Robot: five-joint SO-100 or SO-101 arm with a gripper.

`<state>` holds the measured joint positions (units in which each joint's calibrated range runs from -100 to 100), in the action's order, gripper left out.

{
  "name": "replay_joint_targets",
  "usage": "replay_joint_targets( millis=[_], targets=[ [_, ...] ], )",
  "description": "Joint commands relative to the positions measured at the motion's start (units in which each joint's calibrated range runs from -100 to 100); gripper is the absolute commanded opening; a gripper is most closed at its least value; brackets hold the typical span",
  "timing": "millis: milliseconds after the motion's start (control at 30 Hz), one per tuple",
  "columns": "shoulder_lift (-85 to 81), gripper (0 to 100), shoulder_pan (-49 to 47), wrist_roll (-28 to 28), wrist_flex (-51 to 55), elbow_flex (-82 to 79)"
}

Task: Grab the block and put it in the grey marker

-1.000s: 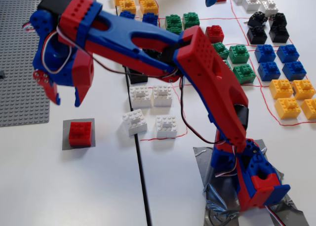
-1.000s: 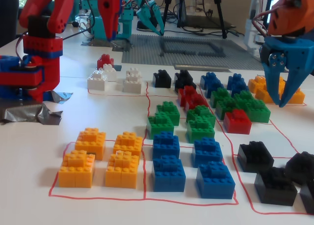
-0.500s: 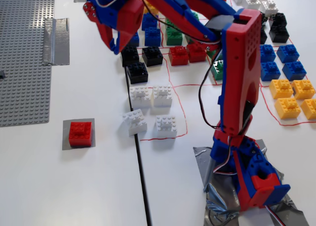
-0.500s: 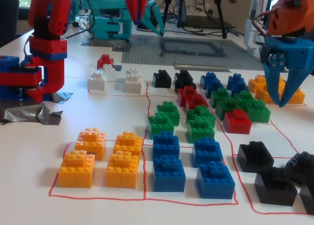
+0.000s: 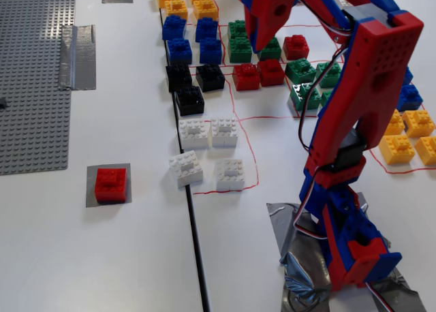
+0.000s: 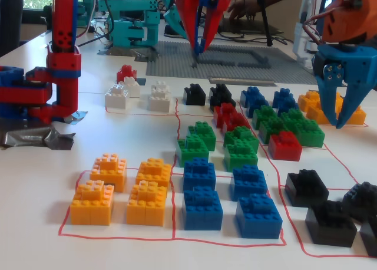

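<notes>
The red block [image 5: 110, 184] lies flat on the grey marker [image 5: 91, 197], at the left of the white table. From the low fixed view the block [image 6: 125, 73] shows behind the white bricks. My gripper [image 5: 262, 48] hangs far from it, high over the green and red bricks at the back. Its red and blue fingers point down and meet at their tips [image 6: 198, 49], with nothing between them.
Sorted bricks fill red-outlined fields: white [image 5: 208, 152], black [image 5: 189, 87], blue, green, yellow [image 5: 402, 135]. A big grey baseplate [image 5: 34, 73] and a silver tape strip [image 5: 76, 56] lie on the left. My arm's base [image 5: 354, 247] is taped down. Another orange-blue arm [image 6: 344, 75] stands nearby.
My arm has swung away from above the red block, rising and crossing toward the sorted bricks. The fingers have come together. The red block has stayed on the grey marker.
</notes>
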<state>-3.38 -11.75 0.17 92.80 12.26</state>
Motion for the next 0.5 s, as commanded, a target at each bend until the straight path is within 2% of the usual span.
replay_joint_targets(
  millis=[0,233,467],
  targets=[
    [-5.4,0,4.0,1.3,-1.2,0.7],
    [-5.6,0,13.5,3.6,-4.7,-2.5],
    [-5.6,0,17.4,3.9,-9.5,-8.5]
  ],
)
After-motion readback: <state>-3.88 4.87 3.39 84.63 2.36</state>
